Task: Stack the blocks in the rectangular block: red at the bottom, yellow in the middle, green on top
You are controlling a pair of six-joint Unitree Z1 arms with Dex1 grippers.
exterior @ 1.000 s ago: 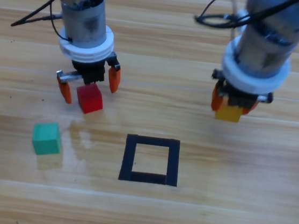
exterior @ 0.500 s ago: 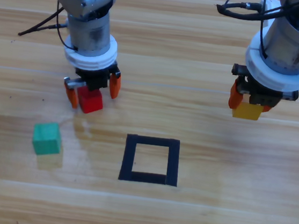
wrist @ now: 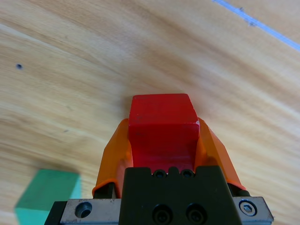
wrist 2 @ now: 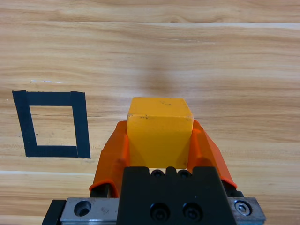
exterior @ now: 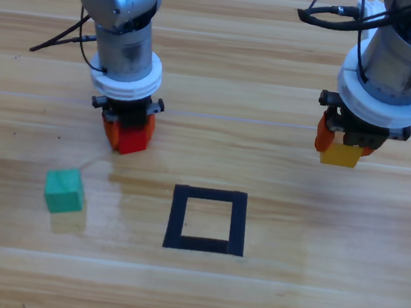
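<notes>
Wooden table (exterior: 263, 302): pale planks running side to side under everything, seen from above; bare wood also fills both wrist views.
Left arm (exterior: 123, 33): grey, comes down from the top edge on the left side of the high view, its wrist pointing straight down at the table.
Right arm (exterior: 398, 57): grey, comes down at the top right, black cables looping beside it.
Rectangular block (exterior: 207, 219): a square outline of black tape with bare wood inside, lying low in the middle, between the two arms and nearer the camera than both; in the right wrist view it sits off to the left of the jaws (wrist 2: 51, 124).
Left gripper (exterior: 127, 132): clenched on the red cube, one orange jaw pressed to each side of it.
Right gripper (exterior: 341, 149): clamped on the yellow cube, to the upper right of the tape square and well apart from it.
Red cube (exterior: 131, 137): between the left gripper's jaws, its far end sticking out past their tips (wrist: 161, 123); up and to the left of the tape square.
Yellow cube (exterior: 341, 155): held between the right gripper's jaws, poking out beyond them (wrist 2: 160, 124).
Green cube (exterior: 64, 190): teal, loose on the table below and left of the left gripper, near it but not touching; left of the tape square.
</notes>
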